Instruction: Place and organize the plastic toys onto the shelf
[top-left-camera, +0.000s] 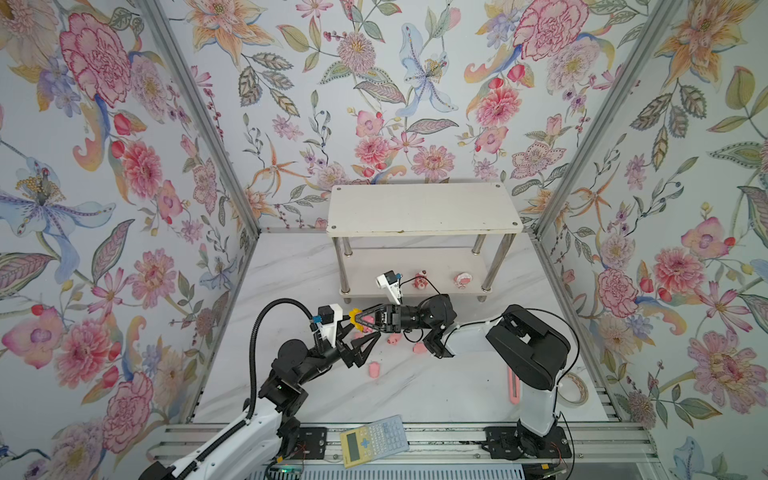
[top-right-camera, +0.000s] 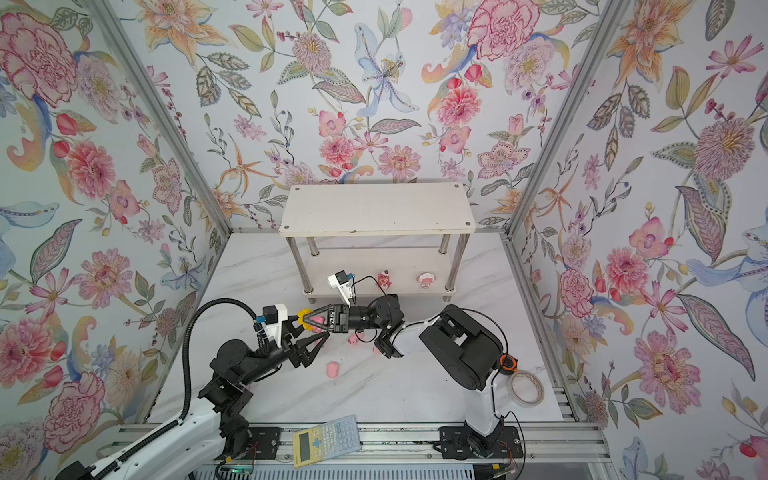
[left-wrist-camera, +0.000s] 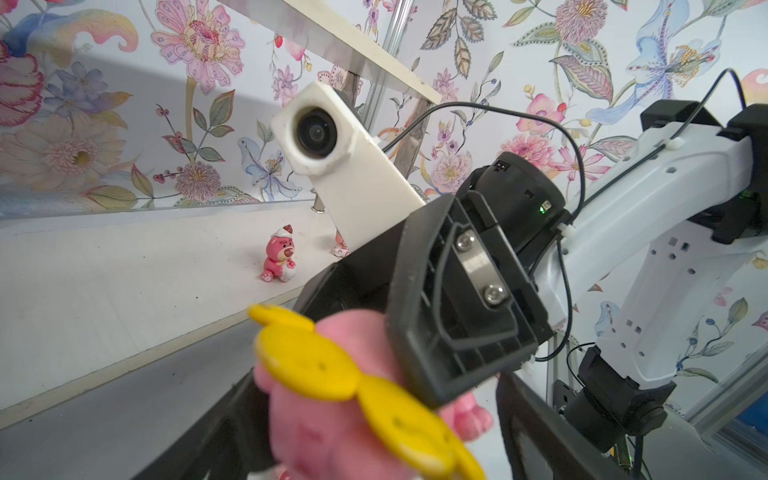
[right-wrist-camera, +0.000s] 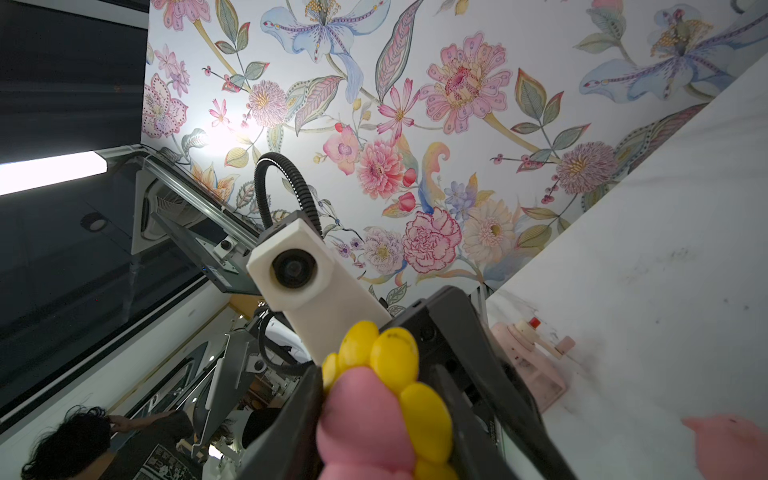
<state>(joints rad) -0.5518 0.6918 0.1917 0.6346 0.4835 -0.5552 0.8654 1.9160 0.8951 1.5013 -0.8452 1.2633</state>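
Just below the middle of both top views, the right gripper (top-left-camera: 358, 321) reaches leftward, clenched on the yellow-maned pink toy (top-left-camera: 354, 314). This small pink figure ringed with bright yellow lobes is held above the table (top-left-camera: 436, 395), short of the shelf (top-left-camera: 424, 208). The left gripper (top-left-camera: 360, 338) sits just below it, jaws spread wide and grasping nothing.

The white two-tier shelf stands at upper centre on chrome legs. On its lower tier a dark pink-red bear (top-left-camera: 419, 281) and a round pink-and-white toy (top-left-camera: 462, 280) stand apart. Several pink pigs (top-left-camera: 375, 369) lie scattered on the white marbled table below the grippers. A yellow-and-grey calculator (top-left-camera: 376, 440) rests on the metal rail at the bottom edge. A pink utility knife (top-left-camera: 513, 386) and a tape roll (top-right-camera: 527, 388) lie at lower right. Floral wallpaper covers all three walls.

From the left wrist, the toy (left-wrist-camera: 332, 374) fills bottom centre, blurred, yellow lobes across its pink body. A black finger (left-wrist-camera: 457, 311) of the right gripper presses its right side. The bear (left-wrist-camera: 279, 259) sits left of centre on the lower shelf board.

From the right wrist, the toy (right-wrist-camera: 374, 415) is pinched at bottom centre between two dark fingers (right-wrist-camera: 473, 415). One of the pink pigs (right-wrist-camera: 731, 446) blurs the lower right corner, on the marbled surface.
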